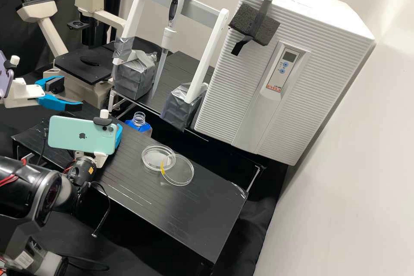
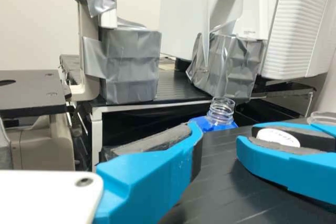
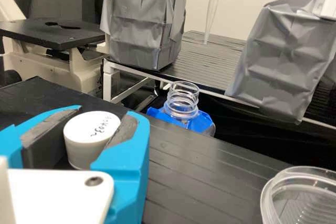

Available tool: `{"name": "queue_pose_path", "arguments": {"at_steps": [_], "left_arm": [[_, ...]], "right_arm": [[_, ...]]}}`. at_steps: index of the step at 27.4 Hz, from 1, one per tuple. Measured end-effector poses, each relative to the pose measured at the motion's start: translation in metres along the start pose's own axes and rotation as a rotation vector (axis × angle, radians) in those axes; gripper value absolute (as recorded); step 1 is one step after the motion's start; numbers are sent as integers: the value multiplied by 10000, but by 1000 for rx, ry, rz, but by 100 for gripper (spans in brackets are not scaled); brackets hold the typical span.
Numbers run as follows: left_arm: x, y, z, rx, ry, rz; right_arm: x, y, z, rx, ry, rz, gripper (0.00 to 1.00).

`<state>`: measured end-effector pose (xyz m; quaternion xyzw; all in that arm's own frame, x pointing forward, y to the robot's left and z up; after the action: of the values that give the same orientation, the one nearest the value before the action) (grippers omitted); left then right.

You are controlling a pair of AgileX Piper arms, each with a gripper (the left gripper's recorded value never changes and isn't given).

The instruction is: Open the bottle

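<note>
The bottle (image 1: 139, 122) has a blue body and a clear threaded neck, and it stands uncapped at the far edge of the black platform (image 1: 185, 207). Its open mouth also appears just past the fingers in the left wrist view (image 2: 221, 113) and the right wrist view (image 3: 183, 103). My right gripper (image 3: 93, 129) is shut on the white cap (image 3: 90, 136), a short way to the near left of the bottle (image 1: 115, 133). My left gripper (image 1: 70, 92) hangs open farther left, holding nothing (image 2: 219, 139). The cap (image 2: 278, 136) shows beyond its finger.
Two clear petri dishes (image 1: 158, 156) (image 1: 177, 170) lie on the platform right of the bottle. Behind stand a pipette (image 1: 166, 39) in a white taped frame, a microscope (image 1: 82, 62) and a large white ribbed machine (image 1: 280, 64). A mint phone (image 1: 82, 134) rides on the right wrist.
</note>
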<state>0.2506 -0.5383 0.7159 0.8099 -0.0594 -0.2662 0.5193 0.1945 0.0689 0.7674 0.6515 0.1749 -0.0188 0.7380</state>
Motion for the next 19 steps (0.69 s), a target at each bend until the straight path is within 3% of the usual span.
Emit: {"name": "queue_pose_path", "arguments": {"at_steps": [3,10,13,17,19], "left_arm": [[0,0,0,0,0,0],[-2,6,2,0,-1,1],[-3,11,2,14,1,4],[-6,27,-13,29,21,14],[-11,27,-28,35,36,17]], "right_arm": [[0,-4,-6,9,-3,3,100],[10,21,-4,2,-14,22,100],[-7,48,-27,1,-3,36,100],[-34,108,-59,6,11,70,100],[-45,152,-76,18,12,110,100]]}}
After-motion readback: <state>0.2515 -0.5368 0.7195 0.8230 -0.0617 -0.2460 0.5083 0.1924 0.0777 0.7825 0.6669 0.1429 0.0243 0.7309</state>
